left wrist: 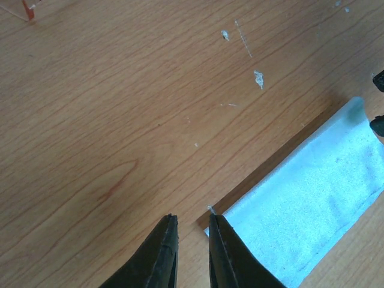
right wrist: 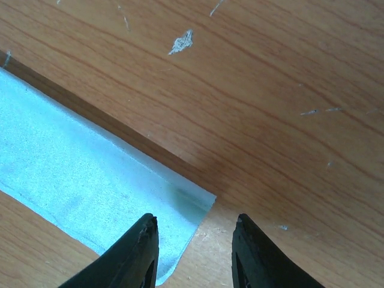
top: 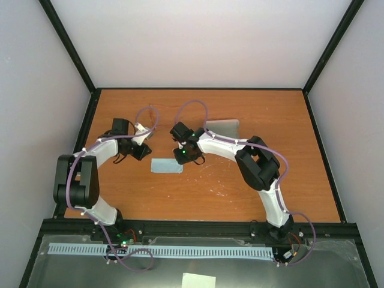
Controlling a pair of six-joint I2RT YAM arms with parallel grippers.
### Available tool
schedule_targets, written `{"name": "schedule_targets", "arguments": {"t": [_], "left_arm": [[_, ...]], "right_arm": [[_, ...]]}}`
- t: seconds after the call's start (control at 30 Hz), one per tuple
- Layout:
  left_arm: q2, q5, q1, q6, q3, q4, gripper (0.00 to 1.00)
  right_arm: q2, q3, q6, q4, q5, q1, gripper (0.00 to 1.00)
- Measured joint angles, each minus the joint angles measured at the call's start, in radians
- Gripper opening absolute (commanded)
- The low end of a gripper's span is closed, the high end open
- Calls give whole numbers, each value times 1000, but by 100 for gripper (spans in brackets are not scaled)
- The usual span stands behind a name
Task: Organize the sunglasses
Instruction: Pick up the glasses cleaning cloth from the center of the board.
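Note:
A folded blue-grey cloth (top: 167, 166) lies flat mid-table between both grippers. My left gripper (left wrist: 191, 217) hovers at the cloth's (left wrist: 306, 198) left corner, its jaws a narrow gap apart with nothing between them; one fingertip (left wrist: 213, 219) sits right at the corner. Over the cloth's (right wrist: 78, 174) right corner my right gripper (right wrist: 195, 219) stands open and empty, one finger above the fabric and the other above bare wood. Of the sunglasses only a thin orange-red sliver (left wrist: 27, 9) shows, at the top left corner of the left wrist view; in the top view they are barely visible.
A pale grey flat object (top: 222, 128) lies behind the right arm near the back of the table. White scuffs (left wrist: 258, 78) mark the wood. Black frame rails (top: 198, 89) and white walls bound the table.

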Motion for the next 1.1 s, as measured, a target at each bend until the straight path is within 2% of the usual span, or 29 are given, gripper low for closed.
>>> {"name": "schedule_targets", "arguments": {"t": [0.5,0.77,0.93,1.1], "left_arm": [[11,19,10,2,8,-3,18],[13,20,10,7,8,-3,18],[19,14,10,16,8,-3,18],[19,14,10,28,-5,-3,19]], "right_arm": [[50,39,1,-24,-10,-5,31],[65,55,4,-28,-16,-5,20],[68,55,10,-28,-23,-5,4],[69,55,19,-28,-28,-5,3]]}}
